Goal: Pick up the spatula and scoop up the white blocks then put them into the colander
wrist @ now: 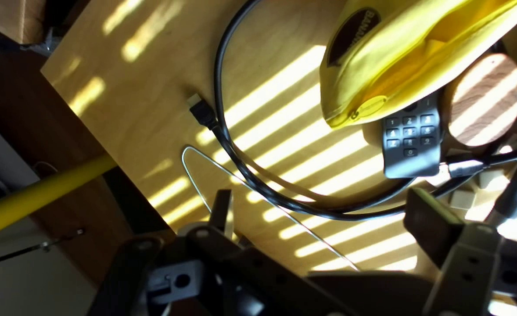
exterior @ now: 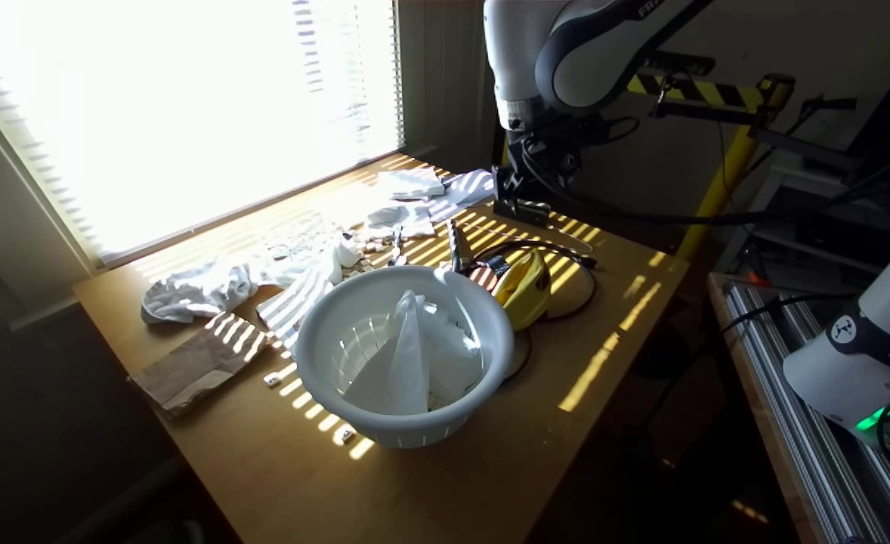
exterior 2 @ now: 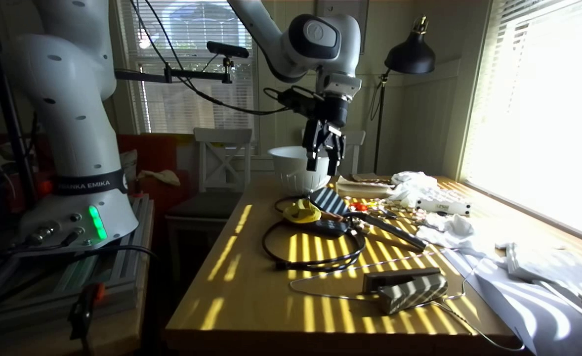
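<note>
We find the gripper (exterior 2: 323, 168) released: its fingers point down and stand wide apart, and through the gap in the wrist view we look onto the table (wrist: 166, 96), a bent wire (wrist: 302, 227) and part of a black HDMI cable (wrist: 218, 79), all below the hand. The spatula (exterior 2: 329, 200) lies on the table, lower than the hand and apart from its fingers; in the wrist view we see its dark blade and handle at the edge, past one fingertip. Just beside that handle we see white blocks (wrist: 462, 199), also below the hand and outside its fingers. The colander (exterior: 415, 432) stands upright on the table, well apart from the hand, and holds white crumpled material (exterior: 411, 355); we cannot tell whether that is paper or cloth. In an exterior view, a yellow pouch (exterior: 532, 302) sits between the hand and the colander. Looking down from the wrist, we see this pouch partly covering a number-keyed remote (wrist: 410, 164), with a round wooden disc (wrist: 484, 101) just beside them, toward the spatula.
</note>
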{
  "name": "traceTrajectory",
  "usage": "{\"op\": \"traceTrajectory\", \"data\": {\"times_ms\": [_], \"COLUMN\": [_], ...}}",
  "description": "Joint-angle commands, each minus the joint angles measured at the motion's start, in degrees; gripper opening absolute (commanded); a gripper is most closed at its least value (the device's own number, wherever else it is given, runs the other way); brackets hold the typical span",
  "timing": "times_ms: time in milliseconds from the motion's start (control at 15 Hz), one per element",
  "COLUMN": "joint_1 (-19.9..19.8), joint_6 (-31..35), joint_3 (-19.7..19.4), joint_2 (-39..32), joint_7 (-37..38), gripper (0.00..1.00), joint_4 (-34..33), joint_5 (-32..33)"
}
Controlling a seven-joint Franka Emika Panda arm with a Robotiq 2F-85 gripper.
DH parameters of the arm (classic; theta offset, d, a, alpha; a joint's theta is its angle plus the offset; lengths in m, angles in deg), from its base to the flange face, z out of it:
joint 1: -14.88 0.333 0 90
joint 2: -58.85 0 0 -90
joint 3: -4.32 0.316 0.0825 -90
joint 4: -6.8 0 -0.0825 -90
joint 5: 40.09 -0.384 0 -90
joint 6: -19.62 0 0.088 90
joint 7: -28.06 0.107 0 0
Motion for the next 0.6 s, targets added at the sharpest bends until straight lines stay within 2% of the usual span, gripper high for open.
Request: {"op": "traceTrajectory", "data": {"times_ms": [0,267,333,533], "joint_1": [2.8,5.2,5.4,4.4], "joint_6": [-0.7,-1.2,-2.0,-3.8], "joint_3": [-1.4,-2.5,-2.7,-2.6], "joint_2": [-7.1,-14.4,-16.2,-20.0], "joint_7": [12.5,23.5,24.4,20.7], "gripper": [1.00,1.00,1.00,1.00], "joint_4": [-5.8,-11.3,-13.0,-17.3], "joint_5": [1.3,0.5,-0.1,-1.9]}}
